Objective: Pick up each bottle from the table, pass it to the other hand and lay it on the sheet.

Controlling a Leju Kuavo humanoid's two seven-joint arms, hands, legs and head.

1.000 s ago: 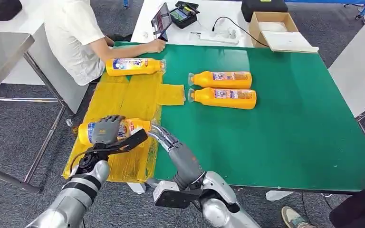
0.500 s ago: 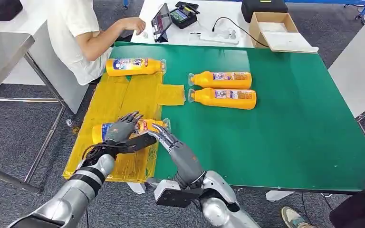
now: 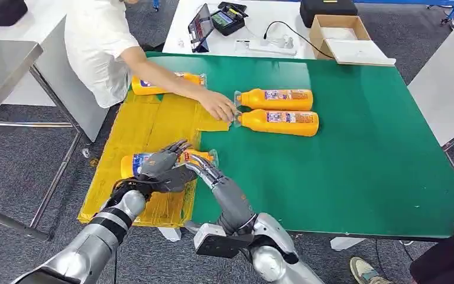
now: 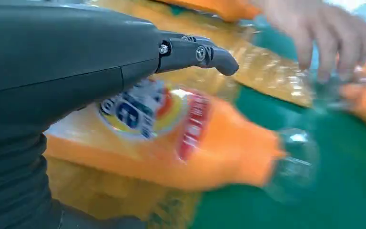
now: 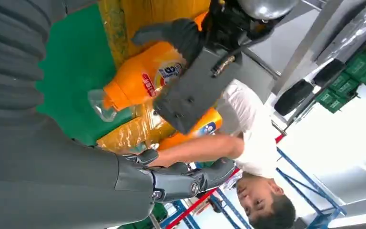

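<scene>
An orange bottle (image 3: 135,164) with a clear cap lies on its side on the yellow sheet (image 3: 153,124), near the sheet's front right edge. My left hand (image 3: 163,164) rests over its middle with the fingers spread, not closed around it. The left wrist view has the same bottle (image 4: 195,148) lying beyond my left hand (image 4: 76,62). My right hand (image 3: 204,168) is beside the cap end, fingers straight and holding nothing. In the right wrist view the bottle (image 5: 138,78) lies past my right hand (image 5: 100,171). Another bottle (image 3: 145,87) lies at the sheet's far end.
Two more orange bottles (image 3: 278,99) (image 3: 281,122) lie side by side on the green table (image 3: 360,165). A person in white reaches across the sheet, their hand (image 3: 219,106) at those bottles' caps. A cardboard box (image 3: 343,38) and a tablet stand behind.
My left hand carried the bottle rightward along the sheet, laid it down and spread its fingers. The person's arm moved from the tablet to the bottles on the green table.
</scene>
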